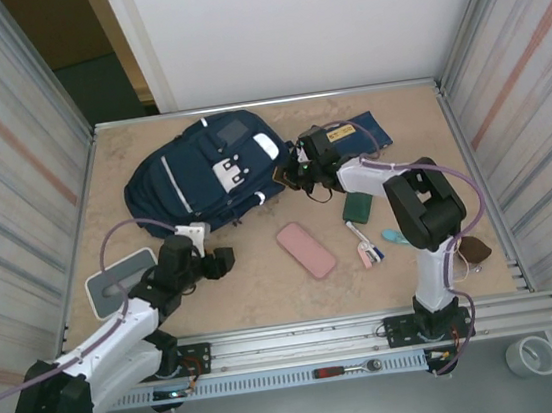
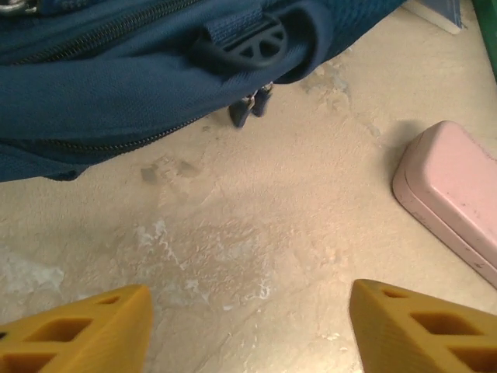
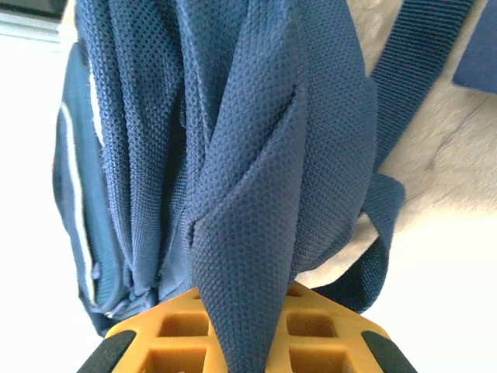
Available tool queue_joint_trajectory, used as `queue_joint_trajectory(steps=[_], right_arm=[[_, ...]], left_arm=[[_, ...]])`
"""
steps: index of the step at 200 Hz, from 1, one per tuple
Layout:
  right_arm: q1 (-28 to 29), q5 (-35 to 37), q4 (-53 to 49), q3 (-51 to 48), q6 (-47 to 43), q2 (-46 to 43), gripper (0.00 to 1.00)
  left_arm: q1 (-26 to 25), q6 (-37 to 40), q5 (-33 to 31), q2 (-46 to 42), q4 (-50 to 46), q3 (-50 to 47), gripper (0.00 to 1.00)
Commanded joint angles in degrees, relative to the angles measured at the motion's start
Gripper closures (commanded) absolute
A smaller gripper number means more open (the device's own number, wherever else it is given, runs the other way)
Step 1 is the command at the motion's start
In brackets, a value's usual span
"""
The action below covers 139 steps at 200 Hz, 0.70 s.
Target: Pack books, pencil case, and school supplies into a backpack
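You have one backpack (image 1: 192, 181) lying at about 11 o'clock from the middle of the table (image 1: 256, 289), its white patches facing up. Your right gripper (image 1: 286, 177) sits at the bag's 3 o'clock edge. In the right wrist view the right gripper (image 3: 245, 342) is pinched tight on a fold of the backpack's (image 3: 256, 155) navy mesh fabric, which stands up between the two yellow fingers (image 3: 171, 338).

Your left gripper (image 1: 227, 260) hovers at the bag's 6 o'clock side. From its wrist camera the left gripper (image 2: 248, 318) stands parted with only bare table (image 2: 256, 233) between the tips. It holds nothing. The backpack (image 2: 116, 78) lies at 12 o'clock from it and one pink pencil case (image 2: 454, 194) at 2 o'clock.

From above, that single pencil case (image 1: 306, 250) rests near the table's middle, apart from both grippers. Of the books (image 1: 365, 130) you can count one yellow label, at 1 o'clock behind the right arm. You cannot tell whether a second booklet lies under it.

The school supplies (image 1: 364, 248) lie at 4 o'clock, beside the right arm. There is a white-and-pink stick cluster too small to count and one light-blue piece (image 1: 395, 237) just to its 3 o'clock. One dark green item (image 1: 359, 206) lies at 12 o'clock from them.
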Motion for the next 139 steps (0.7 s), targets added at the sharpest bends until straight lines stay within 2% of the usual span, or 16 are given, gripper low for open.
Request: queue_joint_trajectory(steps=[1, 52, 93, 120, 139], right_arm=[[1.16, -3.56, 5.48, -0.26, 2.89, -7.10, 0.97], [2.09, -3.50, 5.92, -0.23, 3.74, -10.85, 0.99], [2.26, -3.97, 5.75, 0.53, 3.57, -11.76, 1.00], [2.22, -3.95, 5.58, 0.54, 3.29, -11.80, 1.00], [2.24, -3.78, 5.31, 0.26, 3.14, -11.85, 1.00]], left_arm=[[-1.55, 7.16, -2.89, -1.16, 13.17, -2.72, 0.38], [-9.72, 15.70, -15.47, 6.66, 22.87, -2.52, 0.40], [-10.24, 15.85, -20.47, 16.08, 32.24, -1.85, 0.57], [-10.27, 17.50, -21.26, 22.22, 39.07, -1.26, 0.59], [-10.21, 20.26, -22.36, 24.70, 39.93, 0.43, 0.60]])
